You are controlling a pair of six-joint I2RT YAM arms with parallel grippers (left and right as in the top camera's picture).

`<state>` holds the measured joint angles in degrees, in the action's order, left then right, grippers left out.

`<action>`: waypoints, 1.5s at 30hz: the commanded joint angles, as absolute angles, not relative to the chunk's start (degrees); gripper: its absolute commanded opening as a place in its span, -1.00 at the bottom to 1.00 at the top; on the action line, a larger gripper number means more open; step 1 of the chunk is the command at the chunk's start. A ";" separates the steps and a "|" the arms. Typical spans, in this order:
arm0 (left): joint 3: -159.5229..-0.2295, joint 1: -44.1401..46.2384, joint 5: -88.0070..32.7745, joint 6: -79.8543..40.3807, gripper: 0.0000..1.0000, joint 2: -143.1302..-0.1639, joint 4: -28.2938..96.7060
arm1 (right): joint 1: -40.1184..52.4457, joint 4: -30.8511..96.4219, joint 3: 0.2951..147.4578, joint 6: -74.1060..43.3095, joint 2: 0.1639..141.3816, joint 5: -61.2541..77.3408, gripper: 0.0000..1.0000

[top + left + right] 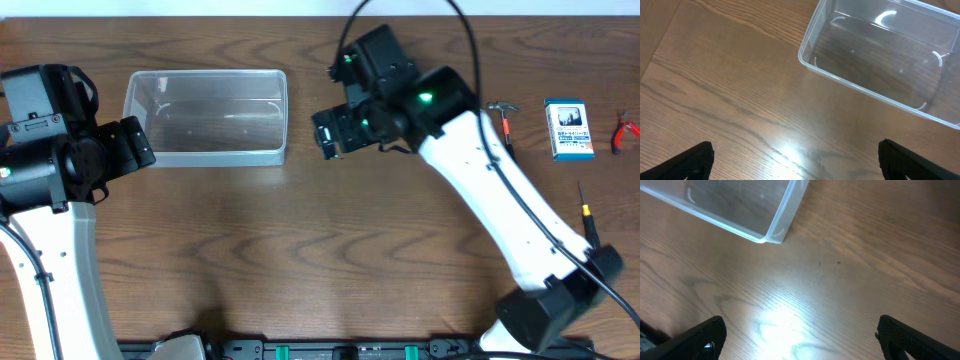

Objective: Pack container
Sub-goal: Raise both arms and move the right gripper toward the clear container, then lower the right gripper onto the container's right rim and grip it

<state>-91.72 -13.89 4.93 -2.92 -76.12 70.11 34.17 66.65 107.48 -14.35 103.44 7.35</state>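
**Op:** State check. Where is the container?

**Obs:** The clear container (205, 156) is at 11 o'clock on the table (300, 260), upright, with nothing in it. Your left gripper (140, 143) is just beside its 9 o'clock end and your right gripper (328, 136) just beside its 3 o'clock end. Both are empty. Each wrist view shows the fingers spread wide.

**Op:** Items to pack?

**Obs:** All lie at 2–3 o'clock, well apart from the container: hammer (503, 116), small box (570, 129), pliers (625, 130), screwdriver (586, 212).

**Op:** Next step?

**Obs:** My judgement is to fetch with your right arm, since the left looks too far away. Swing toward 3 o'clock and take the hammer first, as it is nearest. Straddle its handle crosswise, and close only once both fingers are level with the table. Keep your forearm clear of the screwdriver.
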 commanded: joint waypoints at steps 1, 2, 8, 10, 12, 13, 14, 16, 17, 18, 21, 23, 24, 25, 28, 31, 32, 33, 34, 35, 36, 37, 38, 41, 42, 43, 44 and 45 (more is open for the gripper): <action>-92.60 -14.20 5.61 -2.39 0.96 -75.99 70.81 | 35.66 67.70 108.64 -15.18 106.02 5.54 0.98; -92.60 -14.20 5.61 -2.39 0.96 -75.99 70.98 | 35.75 67.05 108.09 -15.53 106.56 6.07 0.99; -92.60 -14.20 5.61 -2.39 0.96 -75.99 72.05 | 37.34 60.53 110.91 -18.50 107.87 8.03 0.99; -92.60 -14.20 5.61 -2.39 0.96 -75.99 72.03 | 37.54 61.01 115.35 -19.46 109.65 7.92 0.99; -92.60 -14.20 5.61 -2.39 0.96 -75.99 72.01 | 37.54 62.59 119.87 -20.88 111.98 7.46 0.99; -92.60 -14.20 5.63 -2.39 0.96 -75.99 72.01 | 37.54 64.05 123.07 -21.85 113.89 6.92 0.99; -92.60 -14.20 5.61 -2.39 0.96 -75.99 72.03 | 37.58 65.30 125.32 -23.22 115.42 6.00 0.99; -92.60 -14.20 5.61 -2.39 0.96 -75.99 72.05 | 37.58 67.57 129.97 -24.91 119.07 5.39 0.98; -92.60 -14.20 5.61 -2.39 0.96 -75.99 72.05 | 37.58 68.69 132.29 -25.80 121.10 5.39 0.98; -92.60 -14.20 5.61 -2.39 0.96 -75.99 72.07 | 37.60 69.73 134.28 -26.52 122.78 5.39 0.98; -92.60 -14.20 5.61 -2.39 0.96 -75.99 72.69 | 38.13 72.25 139.46 -27.44 127.74 5.15 0.98; -92.60 -14.20 5.61 -2.39 0.96 -75.99 73.23 | 38.76 73.17 140.99 -28.80 129.78 3.18 0.98; -92.60 -14.20 5.61 -2.39 0.96 -75.99 73.45 | 39.09 73.52 141.23 -29.71 130.45 1.78 0.98; -92.60 -14.20 5.63 -2.39 0.96 -75.99 73.76 | 39.44 73.91 141.25 -31.29 131.09 -0.10 0.98; -92.58 -14.20 5.61 -2.39 0.96 -75.99 74.91 | 40.16 74.59 141.25 -32.80 133.08 -2.52 0.98; -92.38 -14.20 5.61 -2.39 0.96 -75.99 75.20 | 40.73 74.59 141.25 -33.45 135.00 -2.79 0.98; -92.36 -14.20 5.61 -2.39 0.96 -75.99 75.18 | 40.86 74.63 141.25 -33.74 135.39 -2.81 0.99; -92.36 -14.20 5.61 -2.39 0.96 -75.99 75.18 | 40.93 74.65 141.25 -33.85 135.96 -2.79 0.99; -92.36 -14.20 5.63 -2.39 0.96 -75.99 75.18 | 40.95 74.81 141.25 -34.28 136.11 -2.85 0.99; -92.33 -14.20 5.61 -2.39 0.96 -75.99 75.18 | 40.95 75.07 141.23 -35.29 136.46 -3.33 0.98; -92.33 -14.20 5.61 -2.39 0.96 -75.99 75.22 | 40.95 75.35 141.23 -36.40 136.64 -3.64 0.98; -92.33 -14.20 5.61 -2.39 0.96 -75.99 75.29 | 40.95 75.46 141.23 -36.40 136.64 -3.66 0.98; -92.33 -14.20 5.61 -2.39 0.96 -75.99 75.44 | 40.93 75.40 141.23 -36.40 136.64 -3.68 0.98; -92.33 -14.20 5.63 -2.39 0.96 -75.99 76.05 | 40.99 72.97 141.23 -36.38 136.64 -3.09 0.98; -92.33 -14.20 5.61 -2.39 0.96 -75.99 76.16 | 41.01 72.55 141.23 -36.42 136.64 -2.68 0.98; -92.33 -14.20 5.61 -2.39 0.96 -75.99 76.31 | 41.01 72.05 141.23 -36.40 136.64 -2.07 0.98; -92.33 -14.20 5.61 -2.39 0.96 -75.99 76.38 | 41.01 71.66 141.21 -36.38 136.64 -2.13 0.98; -92.33 -14.20 5.61 -2.39 0.96 -75.99 76.51 | 41.01 71.53 141.21 -36.36 136.70 -2.13 0.99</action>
<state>-91.72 -13.89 4.93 -2.94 -76.12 76.14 40.47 71.92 139.83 -35.20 136.14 -2.04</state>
